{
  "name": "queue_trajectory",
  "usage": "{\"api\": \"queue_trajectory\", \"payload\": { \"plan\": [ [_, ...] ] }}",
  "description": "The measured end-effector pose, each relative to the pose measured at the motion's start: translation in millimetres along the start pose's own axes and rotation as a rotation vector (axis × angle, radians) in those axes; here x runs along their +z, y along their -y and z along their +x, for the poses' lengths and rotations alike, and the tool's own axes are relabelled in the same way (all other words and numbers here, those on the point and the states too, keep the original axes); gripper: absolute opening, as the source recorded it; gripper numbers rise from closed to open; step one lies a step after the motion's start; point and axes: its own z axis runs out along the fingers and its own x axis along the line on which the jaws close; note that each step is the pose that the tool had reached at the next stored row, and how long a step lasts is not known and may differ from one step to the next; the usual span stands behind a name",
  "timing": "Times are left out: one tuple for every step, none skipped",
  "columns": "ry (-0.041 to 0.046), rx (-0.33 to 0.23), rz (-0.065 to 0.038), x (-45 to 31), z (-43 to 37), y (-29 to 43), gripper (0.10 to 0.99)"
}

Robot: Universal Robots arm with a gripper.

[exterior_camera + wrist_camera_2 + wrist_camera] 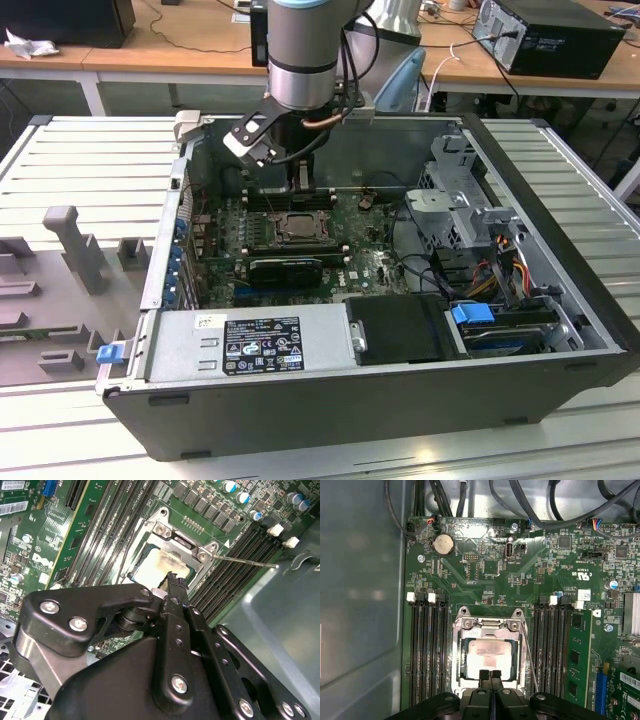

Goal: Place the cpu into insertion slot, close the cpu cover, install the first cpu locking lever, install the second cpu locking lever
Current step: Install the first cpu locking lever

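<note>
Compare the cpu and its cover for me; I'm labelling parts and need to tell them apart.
The cpu is a solid pale plate with a smudged face; the cover is a shiny metal frame with a large window. The cpu sits inside that window, while the cover rings it on all sides. The cover has the larger outline. Both are square and lie flat.

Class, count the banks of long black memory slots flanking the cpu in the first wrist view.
2: one bank beside the grey case wall, the other bank between the cpu and the green card. None seems hidden.
</note>
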Motion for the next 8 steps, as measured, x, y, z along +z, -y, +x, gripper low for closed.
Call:
{"api": "queue_trajectory", "payload": {
  "plan": [
    [0.0000,0.000,0.000,0.0,0.0,0.0,0.106],
    [0.0000,0.000,0.000,0.0,0.0,0.0,0.106],
    [0.0000,0.000,0.000,-0.1,0.0,0.1,0.106],
    [-0.0005,0.000,0.000,-0.1,0.0,0.1,0.106],
    [-0.0011,0.000,0.000,-0.1,0.0,0.1,0.106],
    [-0.0014,0.000,0.000,-0.1,0.0,0.1,0.106],
    [-0.0018,0.000,0.000,-0.1,0.0,0.1,0.106],
    [-0.0022,0.000,0.000,-0.1,0.0,0.1,0.106]
  ]
}}
